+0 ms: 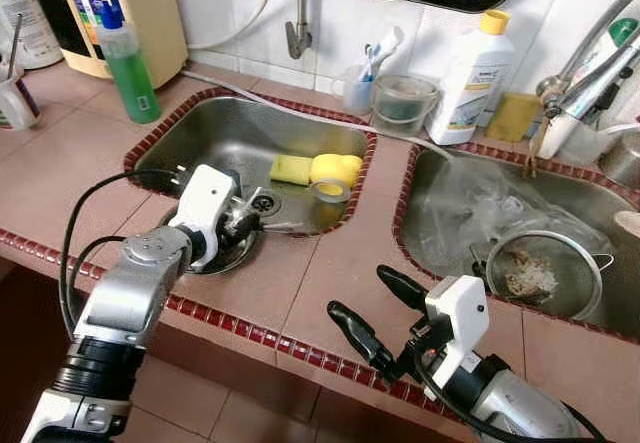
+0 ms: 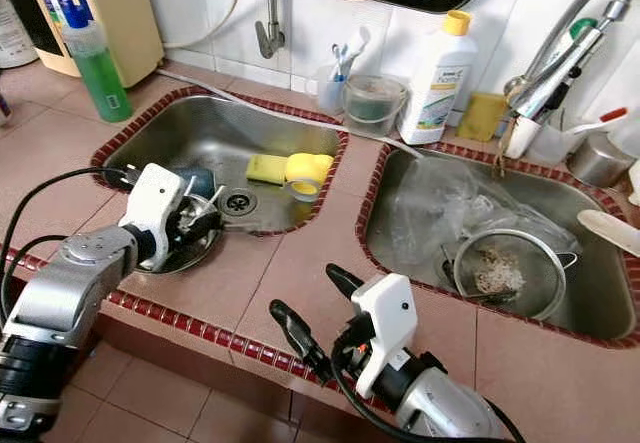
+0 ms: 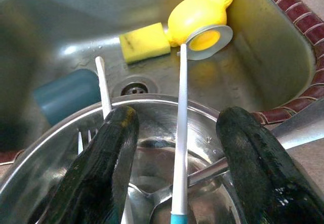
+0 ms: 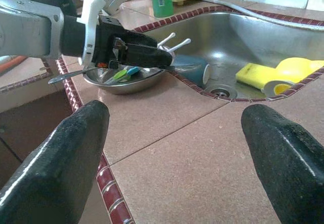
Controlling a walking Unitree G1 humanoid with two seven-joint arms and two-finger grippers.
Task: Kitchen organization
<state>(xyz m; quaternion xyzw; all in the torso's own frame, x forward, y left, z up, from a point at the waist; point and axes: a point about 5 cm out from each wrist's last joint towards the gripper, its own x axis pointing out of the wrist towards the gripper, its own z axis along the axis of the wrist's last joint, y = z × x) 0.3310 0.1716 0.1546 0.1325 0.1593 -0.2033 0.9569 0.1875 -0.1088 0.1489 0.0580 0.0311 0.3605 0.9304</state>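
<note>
Across the pink-tiled counter (image 1: 330, 273), seen from the head cameras, the left gripper (image 1: 243, 221) reaches over a shallow steel bowl (image 1: 225, 255) that sits at the near edge of the left steel sink (image 1: 215, 138). A yellow sponge (image 1: 291, 169) and a yellow lemon-shaped container (image 1: 335, 171) lie in that sink, just beside each other. The right gripper (image 1: 375, 308) hovers above the counter's front edge, jaws spread wide and holding nothing.

From the left wrist, the jaws stand apart over the bowl, which holds cutlery and white-handled toothbrushes (image 3: 179, 133); a dark blue cup (image 3: 67, 93) lies on its side beyond.

From the right wrist, both wide black fingers (image 4: 55, 158) frame the counter, with the bowl and left gripper ahead.
</note>
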